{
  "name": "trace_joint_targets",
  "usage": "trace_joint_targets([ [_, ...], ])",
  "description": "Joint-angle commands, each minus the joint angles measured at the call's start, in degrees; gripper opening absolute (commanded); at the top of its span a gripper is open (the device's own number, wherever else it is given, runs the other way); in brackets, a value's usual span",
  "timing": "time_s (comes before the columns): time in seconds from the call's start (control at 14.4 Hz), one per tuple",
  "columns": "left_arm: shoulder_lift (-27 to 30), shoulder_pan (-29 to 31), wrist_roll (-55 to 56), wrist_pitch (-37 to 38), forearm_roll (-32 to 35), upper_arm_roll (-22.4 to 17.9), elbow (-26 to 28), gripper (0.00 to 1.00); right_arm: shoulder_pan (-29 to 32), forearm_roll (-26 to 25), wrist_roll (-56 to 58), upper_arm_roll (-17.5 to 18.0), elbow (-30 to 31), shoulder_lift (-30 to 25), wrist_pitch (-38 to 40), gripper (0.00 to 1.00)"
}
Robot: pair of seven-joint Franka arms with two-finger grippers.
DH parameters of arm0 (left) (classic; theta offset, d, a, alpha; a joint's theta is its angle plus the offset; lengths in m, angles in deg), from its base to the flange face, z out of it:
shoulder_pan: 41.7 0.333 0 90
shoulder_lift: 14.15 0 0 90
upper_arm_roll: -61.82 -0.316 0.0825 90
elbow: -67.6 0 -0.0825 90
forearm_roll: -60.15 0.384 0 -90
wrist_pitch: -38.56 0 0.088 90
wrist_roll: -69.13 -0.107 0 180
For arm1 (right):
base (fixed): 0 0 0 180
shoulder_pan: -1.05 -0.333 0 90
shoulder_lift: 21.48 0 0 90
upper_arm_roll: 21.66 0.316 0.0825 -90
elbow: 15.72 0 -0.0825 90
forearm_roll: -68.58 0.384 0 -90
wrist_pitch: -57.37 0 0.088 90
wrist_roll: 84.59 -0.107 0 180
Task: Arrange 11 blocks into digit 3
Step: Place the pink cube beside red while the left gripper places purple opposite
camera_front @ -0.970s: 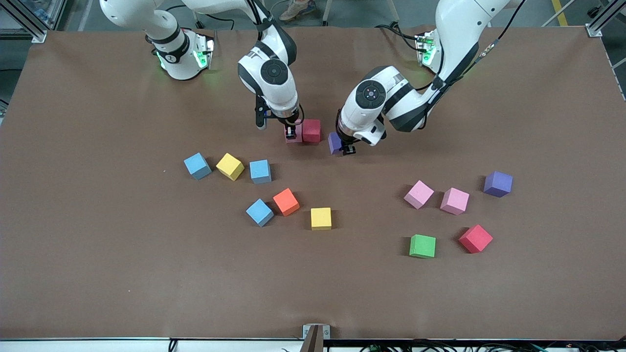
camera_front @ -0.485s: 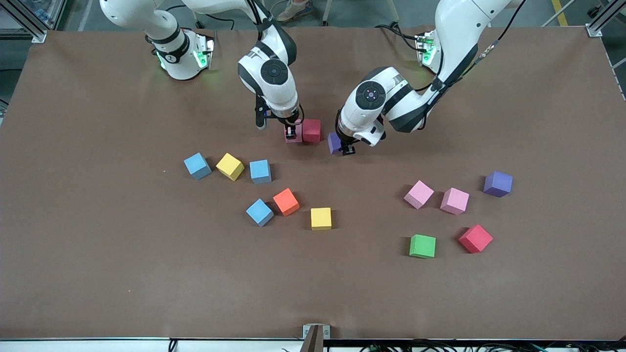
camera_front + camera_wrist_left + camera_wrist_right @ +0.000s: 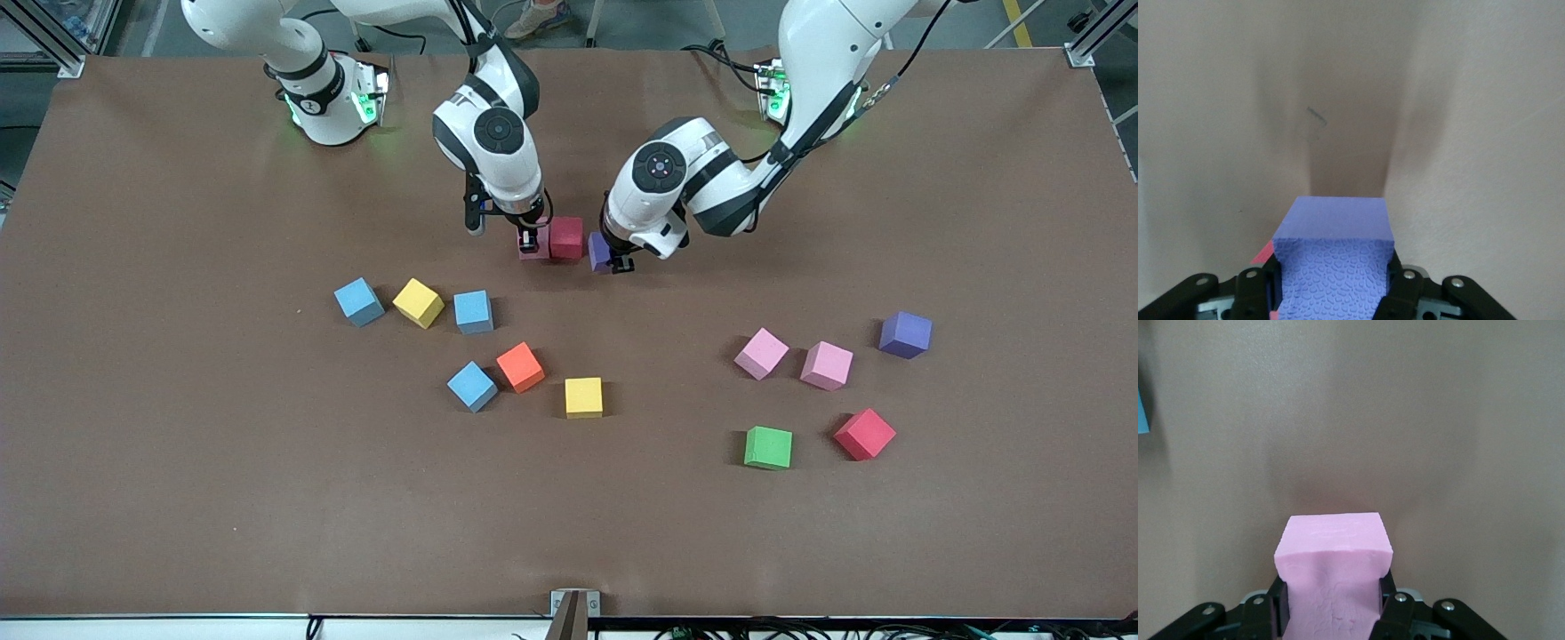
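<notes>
From the front, the left gripper (image 3: pixel 617 263) has slid its purple block (image 3: pixel 599 252) toward the right arm's end of the counter (image 3: pixel 178 444), so it now sits just beside the red block (image 3: pixel 566 238), where a moment ago there was a gap. The right gripper (image 3: pixel 531 243) has not moved and is clenched on a pink block (image 3: pixel 532 252) touching the red one on the right arm's end. I think this is the top bar of the 3, nearly three blocks wide. The other blocks lie loose nearer the camera: blue, yellow, blue, then blue, orange, yellow, and toward the left arm's end two pink, one purple, one green, one red. The left wrist view shows what the front cannot: the fingers (image 3: pixel 1401 293) squeezing the purple block's (image 3: pixel 1335 267) sides, and a sliver of red (image 3: pixel 1263 255) right by it. The right wrist view shows its fingers (image 3: pixel 1386 613) pinching the pink block (image 3: pixel 1333 577), with a blue bit (image 3: pixel 1143 410) at the edge.
</notes>
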Motion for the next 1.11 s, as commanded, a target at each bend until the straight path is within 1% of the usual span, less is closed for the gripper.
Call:
trace_joint_targets([
  [0.0,0.28,-0.76,0.15,-1.19,0.24,0.11,0.63,0.34,-1.66,1.31,-1.07,0.06,-1.0,3.31,-1.09,0.0],
  [0.07,0.19,-1.9,0.15,-1.19,1.03,0.11,0.72,0.34,-1.66,1.31,-1.07,0.06,-1.17,3.31,-1.09,0.0],
  [0.28,0.28,-1.82,0.06,-1.19,1.39,0.02,1.51,0.34,-1.57,1.31,-1.07,0.06,-1.26,3.31,-1.0,0.0],
  [0.42,0.1,-2.09,0.15,-1.1,3.83,0.02,1.6,0.34,-1.57,1.31,-1.07,0.06,-1.26,3.31,-1.0,0.0],
  [0.69,-0.6,-2.87,-0.46,-1.01,4.29,0.02,1.6,0.34,-1.66,1.22,-0.89,0.06,-1.35,3.31,-1.09,0.0],
  [0.83,-1.13,-2.79,-0.56,-0.84,6.47,0.02,1.77,0.34,-1.66,1.22,-0.89,0.06,-1.35,3.31,-1.18,0.0],
  [1.04,-1.83,-2.97,-0.56,-0.93,7.1,0.02,1.69,0.34,-1.66,1.22,-0.98,0.06,-1.35,3.31,-1.09,0.01],
])
